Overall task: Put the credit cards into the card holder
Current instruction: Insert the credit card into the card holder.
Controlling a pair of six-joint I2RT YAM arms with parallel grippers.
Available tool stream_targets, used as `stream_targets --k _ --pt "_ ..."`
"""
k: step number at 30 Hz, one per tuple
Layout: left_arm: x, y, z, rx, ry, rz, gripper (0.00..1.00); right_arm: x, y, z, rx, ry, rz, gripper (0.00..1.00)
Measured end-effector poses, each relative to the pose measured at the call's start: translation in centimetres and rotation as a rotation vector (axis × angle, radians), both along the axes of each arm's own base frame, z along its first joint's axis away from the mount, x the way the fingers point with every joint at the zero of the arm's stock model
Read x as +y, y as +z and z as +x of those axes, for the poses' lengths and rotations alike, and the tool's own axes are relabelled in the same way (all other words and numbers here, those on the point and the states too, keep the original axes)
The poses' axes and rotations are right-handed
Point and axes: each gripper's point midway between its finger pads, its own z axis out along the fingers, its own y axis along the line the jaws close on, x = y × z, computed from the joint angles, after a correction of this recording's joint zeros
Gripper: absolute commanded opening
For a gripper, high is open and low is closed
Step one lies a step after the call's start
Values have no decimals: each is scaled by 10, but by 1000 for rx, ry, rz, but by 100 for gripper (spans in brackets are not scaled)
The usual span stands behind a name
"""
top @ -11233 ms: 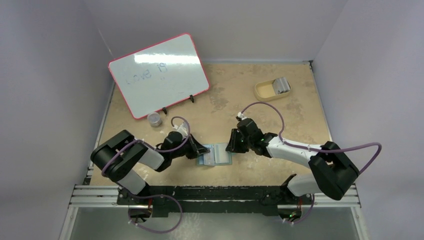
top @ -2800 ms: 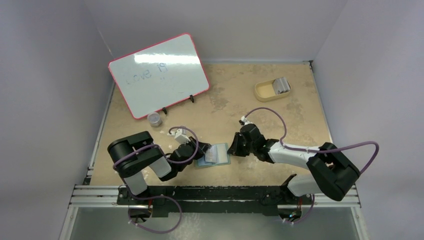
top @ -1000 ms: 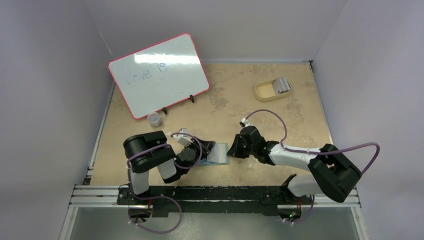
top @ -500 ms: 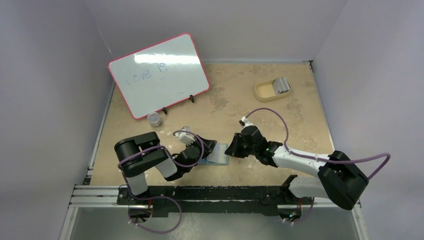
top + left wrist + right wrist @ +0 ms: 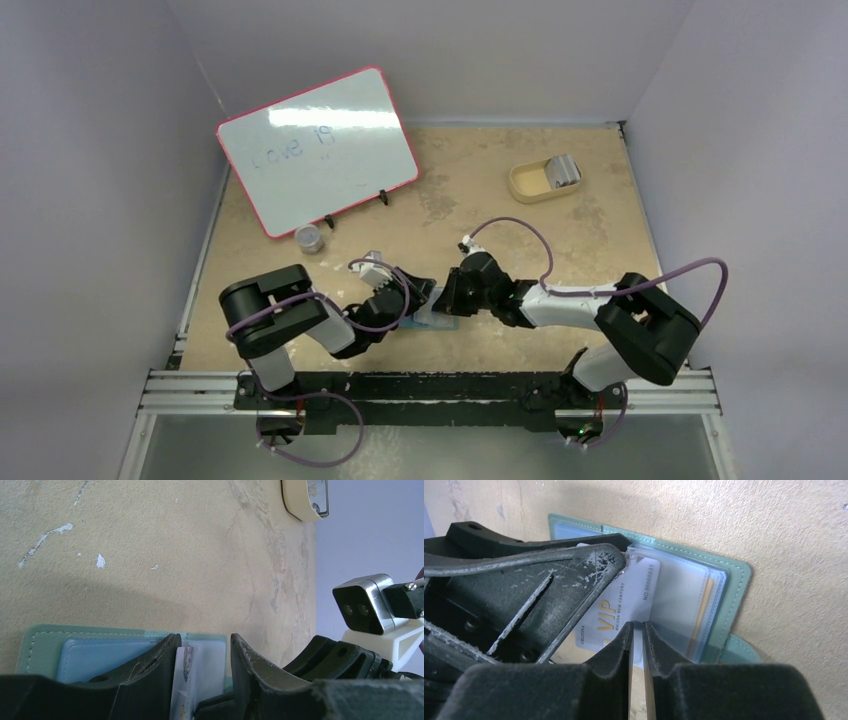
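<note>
Tan, scuffed counter (image 5: 480,200) fills my overhead feed, boxed in by pale walls, with a red-framed whiteboard (image 5: 318,150) propped at the far left and a small metal tin (image 5: 311,238) just in front of it. At the far right I see a tan tray (image 5: 525,185) holding more cards (image 5: 563,172). Both arms meet at the near centre, over the card holder (image 5: 440,320), which lies open and flat on the counter, mostly covered by them from above. On my left wrist feed the left gripper (image 5: 205,642) has its jaws clearly apart, and the white credit card (image 5: 207,665) stands in the gap without being clamped. The holder's green rim and pale blue pocket stretch away to one side. On my right wrist feed the right gripper (image 5: 636,625) has its jaws almost together, only a thin slit between them, right at the edge of the same card, which carries gold VIP print. I cannot tell whether they actually pinch it. The card rests over the holder's clear sleeves, partly under a scratched finger of the left gripper. A gold edge shows through one sleeve.
</note>
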Motion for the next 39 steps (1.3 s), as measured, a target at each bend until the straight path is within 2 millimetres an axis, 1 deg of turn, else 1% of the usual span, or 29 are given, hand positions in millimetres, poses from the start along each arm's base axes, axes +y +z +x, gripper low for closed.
stream_targets --k 13,19,22,27,30,35,39 --pt "6 0 -4 41 2 62 44 4 -1 5 -8 -23 19 13" --pt "7 -1 -4 53 1 84 42 2 0 5 -12 -25 23 13" --pt "7 -2 -4 55 2 88 42 -2 4 2 -15 -28 19 15" --pt "8 -2 -3 58 11 103 44 -12 19 0 -36 -48 8 16" --pt "8 -1 -3 65 13 120 45 -21 24 0 -48 -67 -16 16" --pt "8 -2 -2 73 21 149 45 -31 20 -3 -42 -77 -58 16" --pt "8 -2 -1 83 23 175 46 -34 18 -4 -41 -79 -73 16"
